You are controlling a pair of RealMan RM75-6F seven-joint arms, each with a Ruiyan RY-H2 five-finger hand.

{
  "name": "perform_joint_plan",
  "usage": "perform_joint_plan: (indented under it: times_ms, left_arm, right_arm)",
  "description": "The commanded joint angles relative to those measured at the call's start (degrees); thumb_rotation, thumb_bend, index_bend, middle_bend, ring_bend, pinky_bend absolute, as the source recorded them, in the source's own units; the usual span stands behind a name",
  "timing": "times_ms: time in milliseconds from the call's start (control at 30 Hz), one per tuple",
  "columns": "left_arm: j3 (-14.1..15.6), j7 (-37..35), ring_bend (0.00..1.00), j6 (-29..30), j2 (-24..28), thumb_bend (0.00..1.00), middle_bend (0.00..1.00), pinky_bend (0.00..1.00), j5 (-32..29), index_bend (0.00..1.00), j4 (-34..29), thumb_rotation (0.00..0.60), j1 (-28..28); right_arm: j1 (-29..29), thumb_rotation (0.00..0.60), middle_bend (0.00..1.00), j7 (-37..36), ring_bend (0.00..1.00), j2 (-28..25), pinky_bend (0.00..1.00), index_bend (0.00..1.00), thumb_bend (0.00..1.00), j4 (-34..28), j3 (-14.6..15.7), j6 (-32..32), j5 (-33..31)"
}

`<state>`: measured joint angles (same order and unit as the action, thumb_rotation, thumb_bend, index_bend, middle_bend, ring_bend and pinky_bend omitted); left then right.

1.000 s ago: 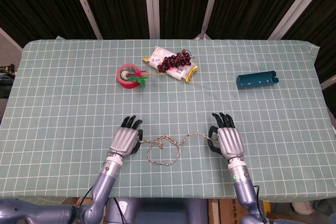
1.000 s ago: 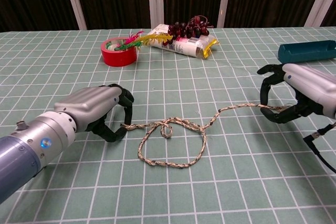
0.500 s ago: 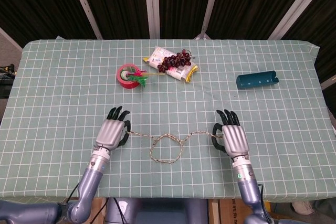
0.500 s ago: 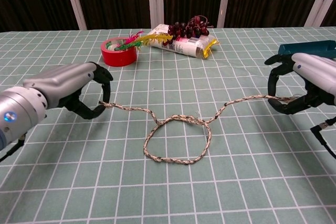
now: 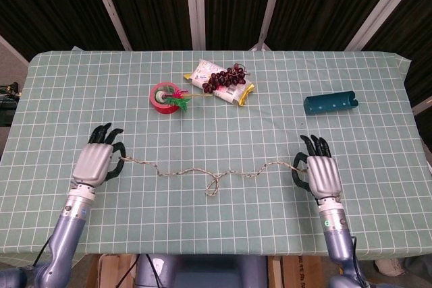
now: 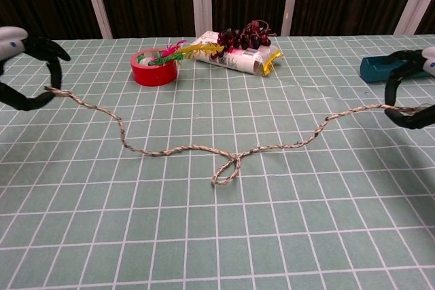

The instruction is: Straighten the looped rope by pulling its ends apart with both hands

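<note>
A speckled beige rope (image 5: 182, 170) (image 6: 170, 149) stretches across the green checked table, wavy, with only a small tight loop (image 5: 213, 187) (image 6: 226, 169) left at its middle. My left hand (image 5: 98, 160) (image 6: 27, 73) pinches the rope's left end near the table's left side. At the right side, my right hand (image 5: 322, 175) (image 6: 413, 93) pinches the rope's other end. Both hands hover palm down above the table, far apart from each other.
A red tape roll (image 5: 163, 95) (image 6: 153, 67) with a green and pink sprig stands at the back, beside a snack packet topped with dark grapes (image 5: 225, 79) (image 6: 241, 47). A teal box (image 5: 330, 102) (image 6: 384, 67) lies at the back right.
Both hands have moved outward, left hand to the left and right hand to the right, each holding its rope end. The big loop has shrunk to a small tight one.
</note>
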<state>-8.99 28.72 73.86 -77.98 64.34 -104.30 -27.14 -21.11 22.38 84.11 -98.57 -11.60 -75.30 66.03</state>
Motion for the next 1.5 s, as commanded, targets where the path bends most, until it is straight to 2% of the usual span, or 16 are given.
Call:
perform_joint_plan:
  times_ms: [33,200,600,1067,1500]
  left_arm:
    - [1.2,-4.5,0.00,0.8,4.5,0.56,0.16,0.00,2.0,0.57,-1.0,0.600,2.6]
    - [1.9,-9.8,0.00,1.4,8.7,0.56,0.16,0.00,3.3,0.57,-0.6,0.600,4.9]
    - [3.8,-16.9,0.00,2.7,12.7,0.56,0.16,0.00,7.0,0.57,0.6,0.600,8.6]
    - [5.0,-21.6,0.00,3.3,11.8,0.56,0.16,0.00,7.6,0.57,4.9,0.600,11.7]
    - [5.3,-18.8,0.00,0.6,7.5,0.56,0.16,0.00,6.9,0.57,8.4,0.600,11.0]
  right_arm:
    - [0.7,0.600,0.14,-1.3,0.00,-1.5,0.00,0.69,0.48,0.0,-0.3,-0.1,-0.6]
    - [1.4,0.600,0.14,-2.8,0.00,-3.4,0.00,0.69,0.48,0.6,-0.4,-0.2,-0.7]
    - [2.6,0.600,0.14,-6.2,0.00,-6.1,0.00,0.69,0.47,2.7,-0.7,0.1,-1.5]
    - [4.1,0.600,0.14,-9.2,0.00,-7.4,0.00,0.70,0.48,5.6,-0.1,0.4,-2.0]
    - [4.6,0.600,0.14,-10.1,0.00,-6.4,0.00,0.70,0.48,9.9,0.5,1.8,-3.2]
